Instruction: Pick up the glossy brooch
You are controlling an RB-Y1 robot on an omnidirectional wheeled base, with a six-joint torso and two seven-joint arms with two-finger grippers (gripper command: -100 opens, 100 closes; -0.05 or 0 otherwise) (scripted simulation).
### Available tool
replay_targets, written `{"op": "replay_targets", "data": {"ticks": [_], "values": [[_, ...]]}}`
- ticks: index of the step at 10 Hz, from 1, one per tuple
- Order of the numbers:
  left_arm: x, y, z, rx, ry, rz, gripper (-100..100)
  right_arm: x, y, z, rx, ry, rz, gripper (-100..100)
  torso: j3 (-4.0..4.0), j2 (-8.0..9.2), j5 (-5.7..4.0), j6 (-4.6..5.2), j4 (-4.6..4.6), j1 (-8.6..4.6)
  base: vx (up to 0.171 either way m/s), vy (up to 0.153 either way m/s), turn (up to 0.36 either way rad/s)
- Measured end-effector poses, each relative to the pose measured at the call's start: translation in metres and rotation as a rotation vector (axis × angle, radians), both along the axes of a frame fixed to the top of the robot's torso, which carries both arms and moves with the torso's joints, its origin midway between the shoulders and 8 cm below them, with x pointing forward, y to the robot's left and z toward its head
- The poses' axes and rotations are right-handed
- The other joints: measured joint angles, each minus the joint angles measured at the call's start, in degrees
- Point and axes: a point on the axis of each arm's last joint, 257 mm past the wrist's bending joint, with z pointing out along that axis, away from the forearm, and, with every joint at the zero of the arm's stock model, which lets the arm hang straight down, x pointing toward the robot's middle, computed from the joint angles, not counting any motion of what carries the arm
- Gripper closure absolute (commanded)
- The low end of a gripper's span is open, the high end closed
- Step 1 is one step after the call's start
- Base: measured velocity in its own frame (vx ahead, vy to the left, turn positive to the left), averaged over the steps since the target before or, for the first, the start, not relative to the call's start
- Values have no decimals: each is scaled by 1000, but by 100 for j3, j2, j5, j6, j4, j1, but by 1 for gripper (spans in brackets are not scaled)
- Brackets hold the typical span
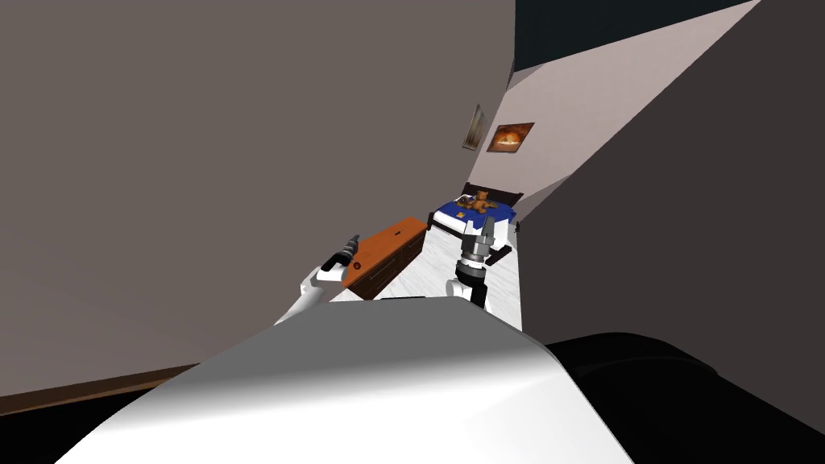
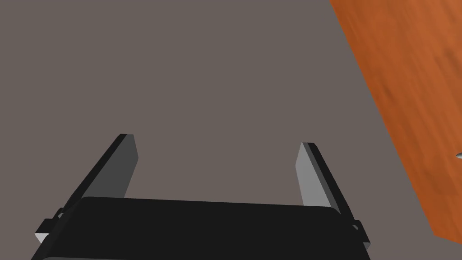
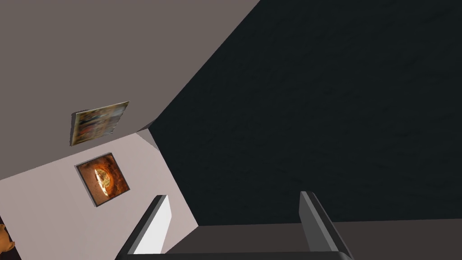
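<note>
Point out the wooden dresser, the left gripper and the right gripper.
wooden dresser (image 1: pixel 393 235), head view, on its orange-brown top.
left gripper (image 2: pixel 216 140), left wrist view, midway between its open fingertips.
right gripper (image 3: pixel 233 194), right wrist view, midway between its open fingertips.

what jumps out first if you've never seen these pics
The orange-topped drawer cabinet along the grey left wall is the brightest thing nearby, with the left gripper beside it, jaws open. At the far end of the room a blue-covered bed carries a brown teddy bear. Above it, a glowing orange picture hangs on the pale wall.
</note>
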Motion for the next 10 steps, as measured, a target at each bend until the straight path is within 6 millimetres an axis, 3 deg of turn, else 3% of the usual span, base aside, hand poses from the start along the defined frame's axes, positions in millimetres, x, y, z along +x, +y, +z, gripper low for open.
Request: {"op": "replay_targets", "data": {"ticks": [5,10], "values": [[-2,22,-49,1,165,40,-100,0,0,0,0,0,0,0,-1,-2,-1,0,0,-3,5,19,-51],[-22,48,-104,-3,333,93,-100,0,0,0,0,0,0,0,0,0,0,-2,0,1,5,30,-109]]}}
